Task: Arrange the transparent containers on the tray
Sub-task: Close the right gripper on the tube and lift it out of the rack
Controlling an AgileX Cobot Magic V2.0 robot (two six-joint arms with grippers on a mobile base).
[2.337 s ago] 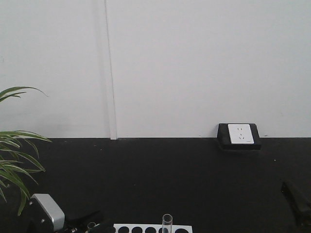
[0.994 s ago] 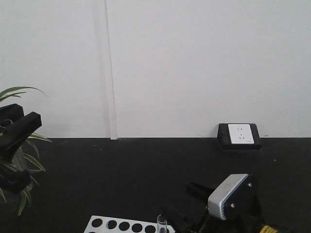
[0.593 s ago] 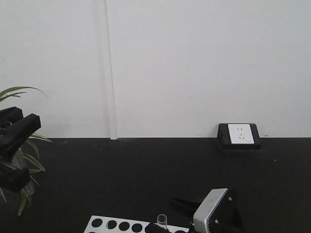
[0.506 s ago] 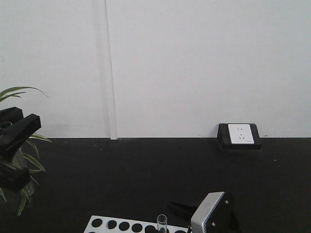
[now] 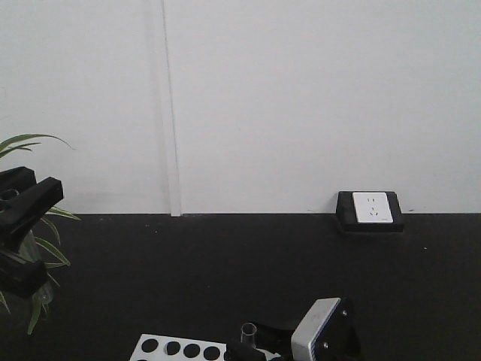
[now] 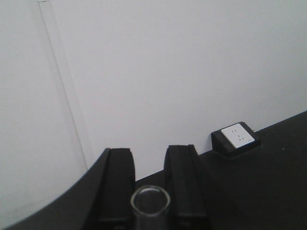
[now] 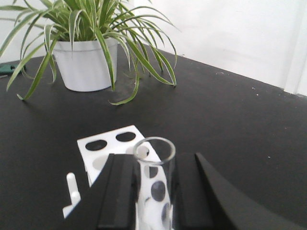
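Two transparent containers show, both slim clear test tubes. One tube (image 6: 150, 203) stands upright between the black fingers of my left gripper (image 6: 149, 158), which is shut on it and held high at the left (image 5: 28, 233). The other tube (image 7: 154, 165) sits between the fingers of my right gripper (image 7: 154, 167), which is shut on it just over the white rack (image 7: 108, 148) with round holes. In the front view this tube (image 5: 248, 332) pokes up beside the right gripper (image 5: 255, 344) at the bottom edge. The tray is the white rack.
A potted plant in a white pot (image 7: 86, 64) stands behind the rack, and its leaves (image 5: 22, 141) show at the left. A wall socket box (image 5: 370, 210) sits at the back right of the black tabletop (image 5: 225, 263). The white wall is close behind.
The left arm rose from beside the rack to the upper left with a tube. The right arm came in, moved left and down, and closed on the rack's tube, whose rim now sits slightly higher.
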